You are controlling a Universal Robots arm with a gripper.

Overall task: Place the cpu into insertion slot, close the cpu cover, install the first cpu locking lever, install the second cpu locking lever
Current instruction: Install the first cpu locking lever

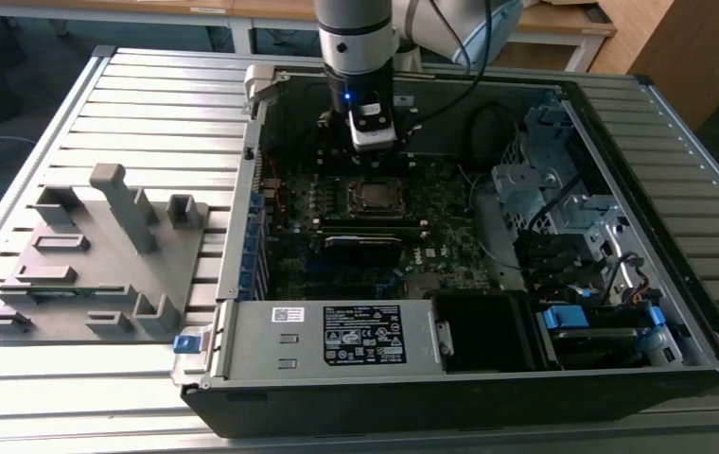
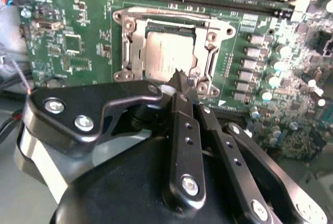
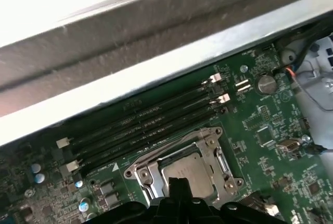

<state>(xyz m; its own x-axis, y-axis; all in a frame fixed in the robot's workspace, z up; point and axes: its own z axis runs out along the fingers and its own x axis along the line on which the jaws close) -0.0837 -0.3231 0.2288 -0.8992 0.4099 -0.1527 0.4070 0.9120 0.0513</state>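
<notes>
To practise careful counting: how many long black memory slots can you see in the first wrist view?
4, lying side by side between the case wall and the cpu socket. The gripper hides nothing of them, though shadow may blur their edges.

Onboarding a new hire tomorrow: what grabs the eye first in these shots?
The open computer case lying on the slatted table, with the arm reaching into it from above. Next, the pincer, fingers together, poised just over the cpu, which sits in the insertion slot under the closed cpu cover. A grey fixture block rests at the exterior view's left.
</notes>
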